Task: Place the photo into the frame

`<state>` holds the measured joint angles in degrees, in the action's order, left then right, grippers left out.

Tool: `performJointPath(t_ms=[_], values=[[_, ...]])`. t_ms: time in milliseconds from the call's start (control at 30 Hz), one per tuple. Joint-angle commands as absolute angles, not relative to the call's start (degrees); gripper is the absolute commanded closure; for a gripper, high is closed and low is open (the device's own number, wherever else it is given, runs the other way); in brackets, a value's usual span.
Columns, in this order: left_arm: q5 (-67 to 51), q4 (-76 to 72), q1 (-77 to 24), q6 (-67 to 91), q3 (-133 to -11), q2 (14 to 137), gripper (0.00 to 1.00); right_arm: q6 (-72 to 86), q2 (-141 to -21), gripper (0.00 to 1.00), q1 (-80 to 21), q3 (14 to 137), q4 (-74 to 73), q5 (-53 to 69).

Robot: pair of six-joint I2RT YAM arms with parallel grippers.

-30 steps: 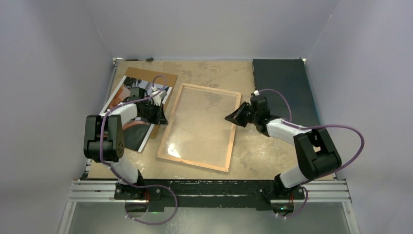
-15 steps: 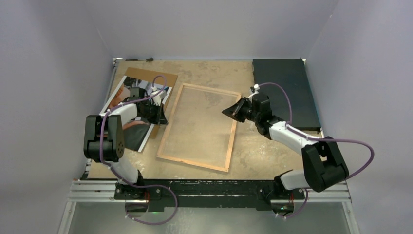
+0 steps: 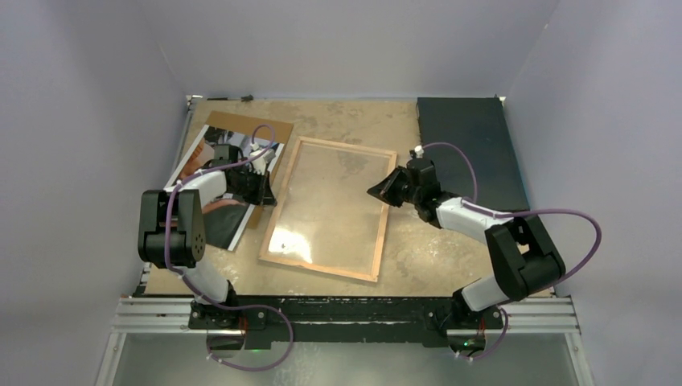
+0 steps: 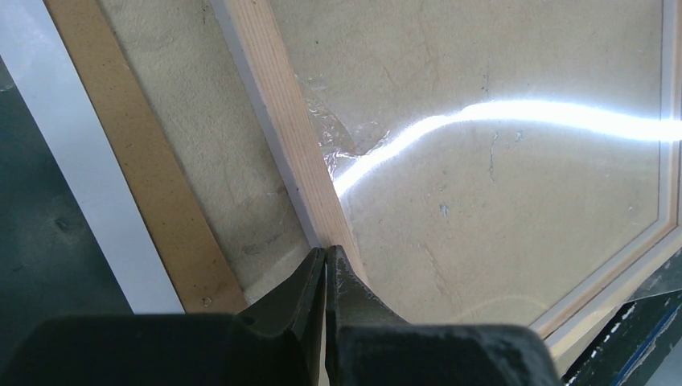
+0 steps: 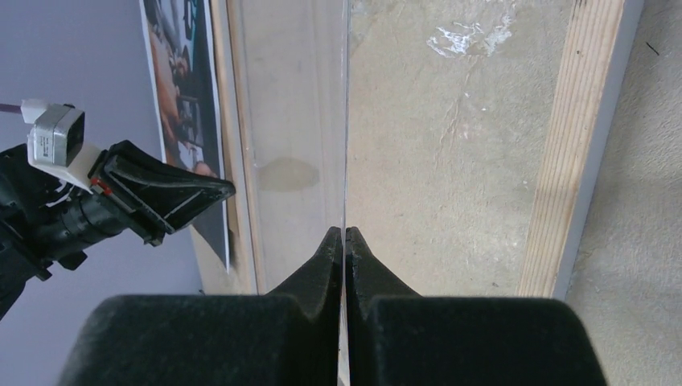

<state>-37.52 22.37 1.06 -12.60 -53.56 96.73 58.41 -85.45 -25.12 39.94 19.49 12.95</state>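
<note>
The right gripper point(image 5: 344, 237), jaws pinching the clear pane point(image 3: 330, 201), has shifted slightly. The left gripper point(image 4: 326, 253) keeps its jaws pressed together at the frame point(image 3: 380, 233); the photo point(image 3: 228, 219) lies outside.

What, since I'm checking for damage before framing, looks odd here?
The clear pane is crinkled beside the frame's wooden rail, just ahead of the left end effector; it looks creased rather than flat there.

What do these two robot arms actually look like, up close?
Both the left arm and right arm mix chunky black joint blocks with smooth white links. A purple cable loops loosely along each. The left gripper and right gripper end in matte black, wedge-shaped fingers.
</note>
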Motion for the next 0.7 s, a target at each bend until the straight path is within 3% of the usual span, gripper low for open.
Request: performJointPath(t_ms=[0, 267, 400, 667], values=[[-37.71, 24.17, 0.44, -14.26, -53.32, 96.4, 1.0, 56.84, -85.79, 0.99, -27.52, 43.68, 17.95, 14.76], [-37.64, 24.31, 0.44, -14.31, -53.5, 96.31, 1.0, 48.01, -89.3, 0.81, -27.56, 53.2, 2.59, 10.05], [-37.63, 24.32, 0.44, -14.18, -53.58, 96.24, 1.0, 47.05, -91.13, 0.68, -28.18, 54.3, 0.89, 9.95], [-37.53, 24.52, 0.44, -14.53, -53.61, 95.87, 1.0, 46.93, -92.71, 0.56, -29.53, 55.89, 0.16, 8.6]])
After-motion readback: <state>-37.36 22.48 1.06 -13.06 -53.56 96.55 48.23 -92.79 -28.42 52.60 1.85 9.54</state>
